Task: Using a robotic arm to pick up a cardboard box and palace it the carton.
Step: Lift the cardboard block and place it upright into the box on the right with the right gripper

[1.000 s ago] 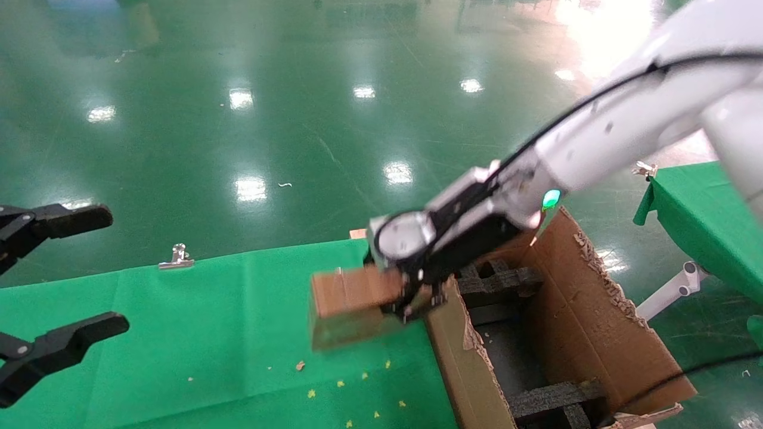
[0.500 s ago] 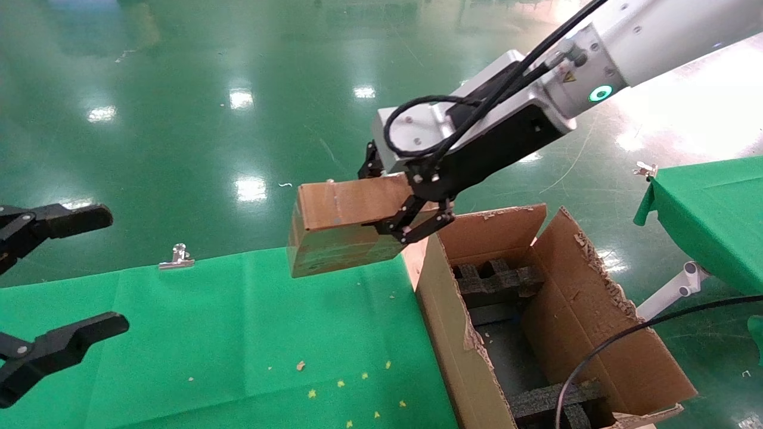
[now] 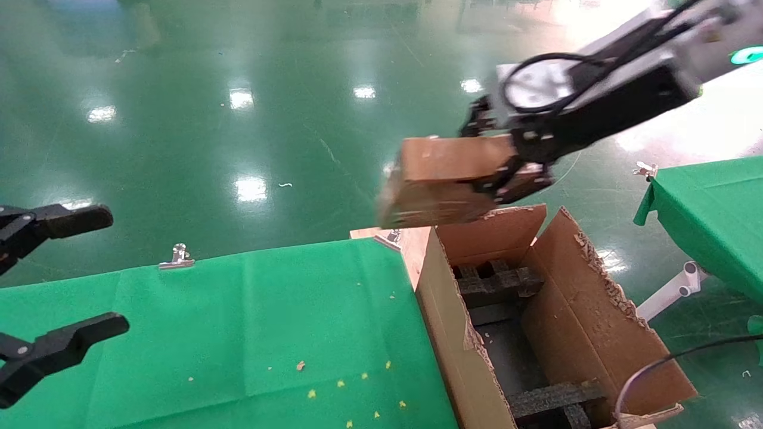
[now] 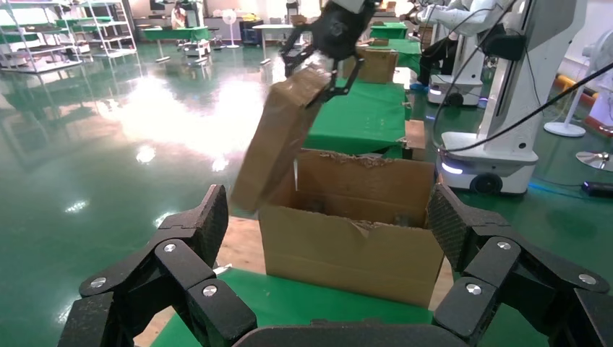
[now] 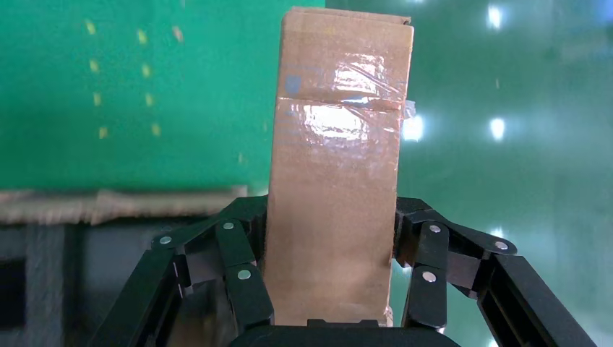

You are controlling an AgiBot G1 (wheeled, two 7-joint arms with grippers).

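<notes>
Carrying cardboard box (image 3: 444,182), clamped in right tool (image 3: 506,173), above far edge of carton (image 3: 596,310). Needing travel past torn flaps, then levelling before lowering. Left tool (image 3: 59,286) idling agape beside worktop (image 3: 238,322).

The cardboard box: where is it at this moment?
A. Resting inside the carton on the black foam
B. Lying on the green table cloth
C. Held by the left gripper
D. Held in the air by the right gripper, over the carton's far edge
D: the right gripper is shut on the cardboard box, which hangs above the far end of the carton.
</notes>
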